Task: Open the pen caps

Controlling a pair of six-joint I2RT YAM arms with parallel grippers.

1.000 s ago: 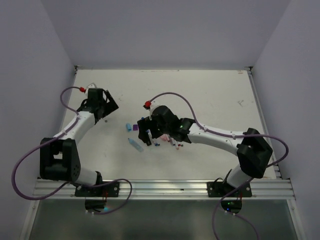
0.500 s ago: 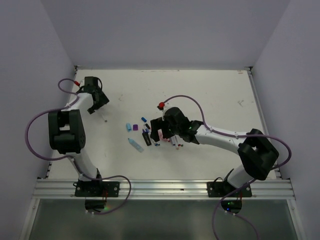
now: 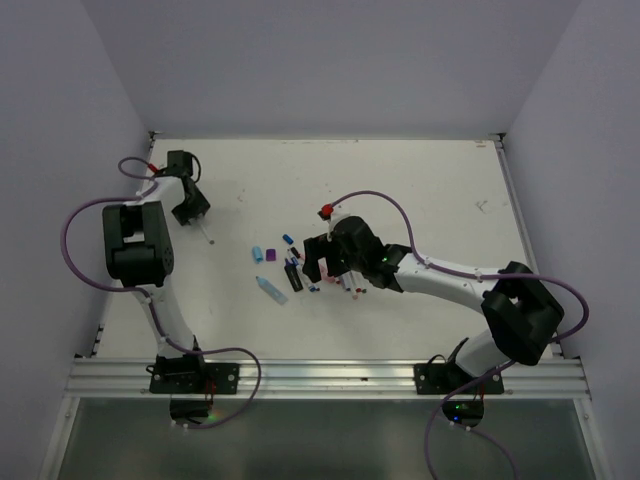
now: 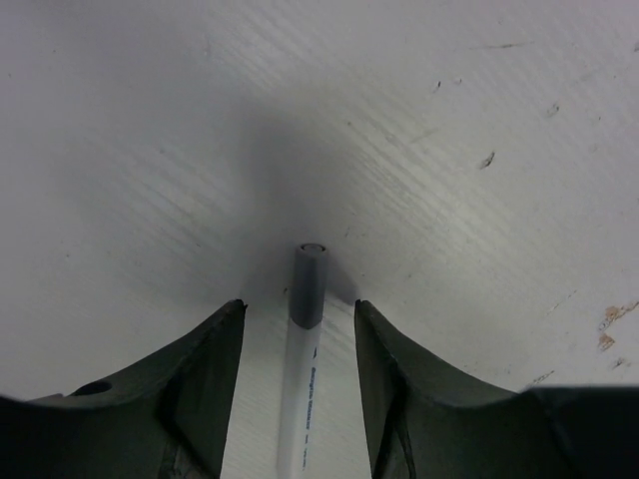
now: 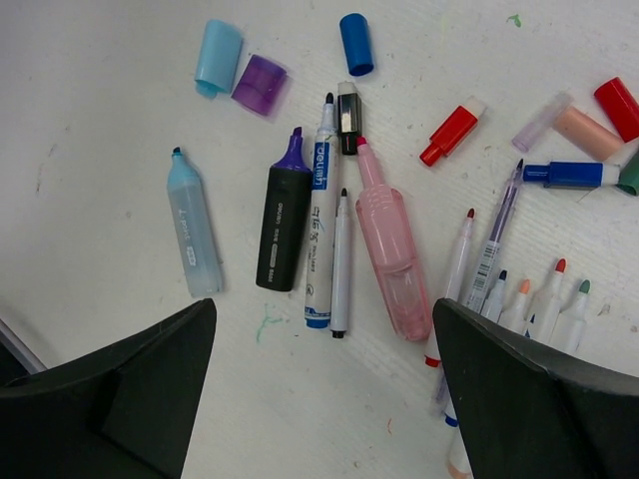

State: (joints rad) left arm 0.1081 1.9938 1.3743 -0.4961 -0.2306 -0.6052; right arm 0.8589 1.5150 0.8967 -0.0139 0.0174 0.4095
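Loose pen caps lie among uncapped pens at mid-table: a light blue cap (image 5: 217,56), a purple cap (image 5: 260,85), a blue cap (image 5: 355,44), a black cap (image 5: 346,117) and red caps (image 5: 449,136). More caps lie at the right (image 5: 587,132). My right gripper (image 5: 322,309) is open and empty, hovering over the cluster (image 3: 300,275). My left gripper (image 4: 299,304) is open at the far left rear (image 3: 192,210). Its jaws straddle a slim white pen with a grey end (image 4: 309,284) that lies on the table, without touching it.
Below the right gripper lie a light blue highlighter (image 5: 192,226), a black highlighter (image 5: 283,222), a white marker (image 5: 319,235), a pink highlighter (image 5: 392,249) and several slim pens (image 5: 519,299). The left wall is close to the left arm (image 3: 135,240).
The left arm has folded back toward the left rear corner, its gripper moving slightly back-left over the lone pen. The right gripper has shifted a little to the right over the cluster.
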